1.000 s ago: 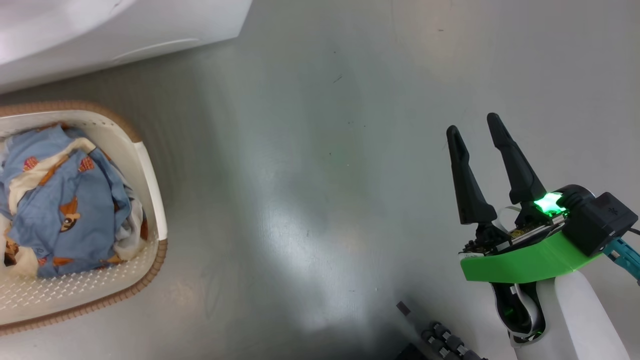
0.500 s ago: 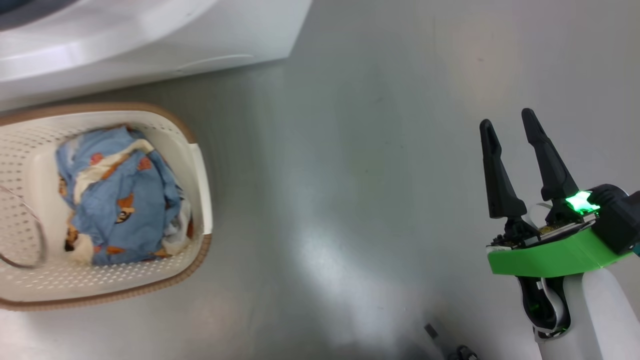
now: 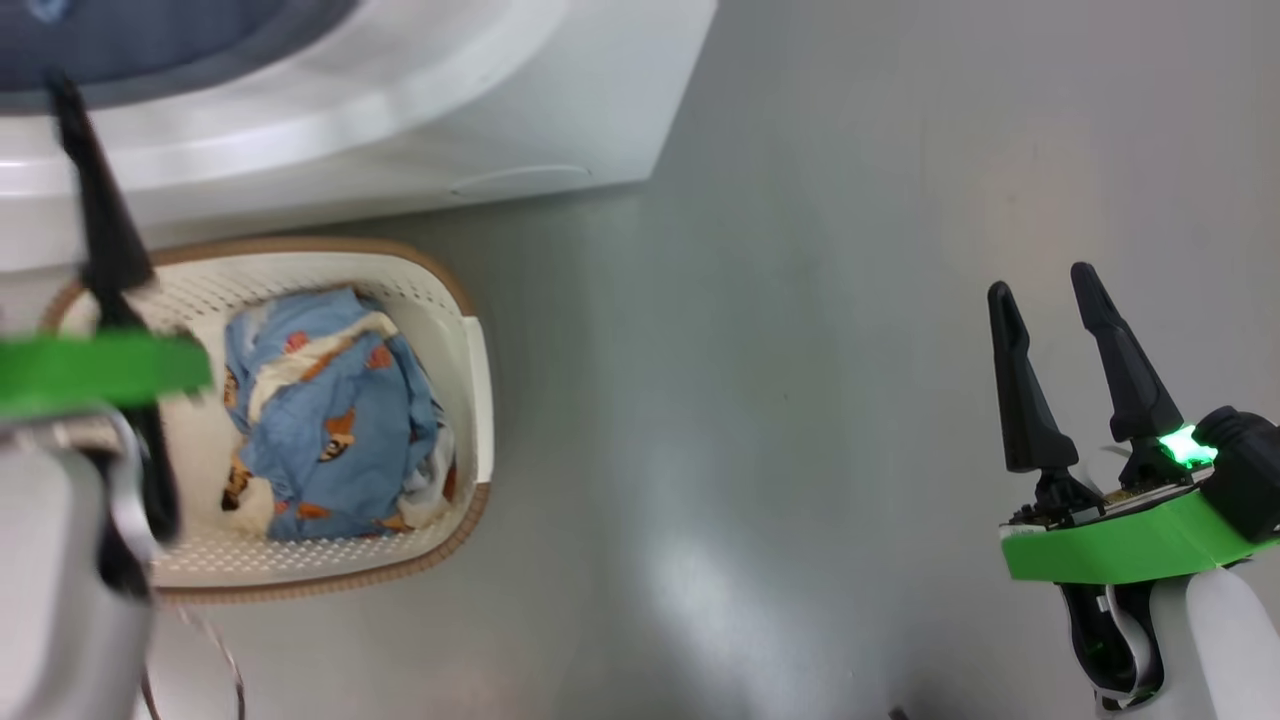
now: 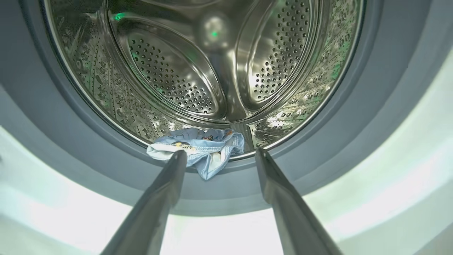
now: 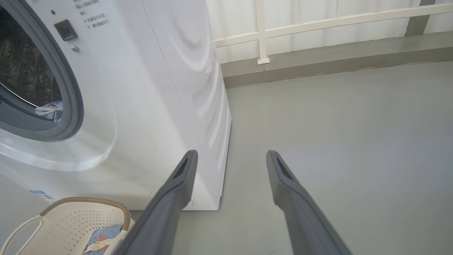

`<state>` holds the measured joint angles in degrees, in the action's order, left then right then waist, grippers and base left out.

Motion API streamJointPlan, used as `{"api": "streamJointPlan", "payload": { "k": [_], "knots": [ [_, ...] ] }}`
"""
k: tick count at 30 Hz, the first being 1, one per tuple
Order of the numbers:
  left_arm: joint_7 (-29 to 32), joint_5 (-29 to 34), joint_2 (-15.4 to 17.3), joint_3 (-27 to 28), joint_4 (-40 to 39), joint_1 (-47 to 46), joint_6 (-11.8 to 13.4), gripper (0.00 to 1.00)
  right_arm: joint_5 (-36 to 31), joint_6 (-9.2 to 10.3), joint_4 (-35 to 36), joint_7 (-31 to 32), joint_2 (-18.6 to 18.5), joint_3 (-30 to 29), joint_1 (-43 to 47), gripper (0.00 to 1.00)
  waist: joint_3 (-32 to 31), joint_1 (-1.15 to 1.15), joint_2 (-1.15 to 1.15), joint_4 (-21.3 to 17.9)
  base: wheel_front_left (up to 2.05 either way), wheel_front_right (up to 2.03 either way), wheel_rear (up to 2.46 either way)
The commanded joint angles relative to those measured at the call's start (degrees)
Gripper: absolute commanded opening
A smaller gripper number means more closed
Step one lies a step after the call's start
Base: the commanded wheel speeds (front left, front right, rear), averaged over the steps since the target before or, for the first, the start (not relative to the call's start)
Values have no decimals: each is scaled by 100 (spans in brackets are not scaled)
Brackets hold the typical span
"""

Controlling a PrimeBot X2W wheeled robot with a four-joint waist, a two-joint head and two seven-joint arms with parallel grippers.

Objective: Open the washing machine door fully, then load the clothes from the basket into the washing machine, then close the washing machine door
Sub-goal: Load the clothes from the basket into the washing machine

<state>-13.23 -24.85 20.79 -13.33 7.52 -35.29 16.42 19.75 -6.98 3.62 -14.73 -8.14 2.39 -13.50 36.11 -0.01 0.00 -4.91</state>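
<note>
Spreading grey and glossy, the floor (image 3: 760,400) meets a white railing (image 5: 262,35) past the washing machine (image 3: 400,150) at eleven o'clock, its drum (image 4: 170,71) lip holding one garment (image 4: 198,148) before the left gripper (image 4: 220,153), jaws parted and empty, while the basket (image 3: 470,350) at nine o'clock holds the clothes (image 3: 330,420) and the right gripper (image 3: 1041,280) at three o'clock gapes empty.

Blue bear-print clothes (image 3: 335,440), cream perforated basket (image 3: 472,370)

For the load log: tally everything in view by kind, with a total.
Washing machine: 1
Basket: 1
Clothes heaps: 2, one in the basket, the other at the machine's opening
Tools: 2, left tool, right tool
Total: 6
</note>
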Motion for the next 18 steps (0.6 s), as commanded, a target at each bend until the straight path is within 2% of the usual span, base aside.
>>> {"api": "streamJointPlan", "payload": {
  "k": [1,9,18],
  "knots": [
    [-44,52,183,159,-352,321,107,100,-76,-51,112,-27,-63,75,193,100,-225,1,0,142,0,0,0],
    [-127,108,-99,44,-1148,1679,435,100,-169,-51,-25,-27,-162,85,384,100,-670,1,0,333,0,0,0],
    [-153,58,-390,-307,-1291,2688,439,100,-268,-51,-230,-27,-224,132,711,100,-1371,1,0,514,0,0,0]
  ]
}}
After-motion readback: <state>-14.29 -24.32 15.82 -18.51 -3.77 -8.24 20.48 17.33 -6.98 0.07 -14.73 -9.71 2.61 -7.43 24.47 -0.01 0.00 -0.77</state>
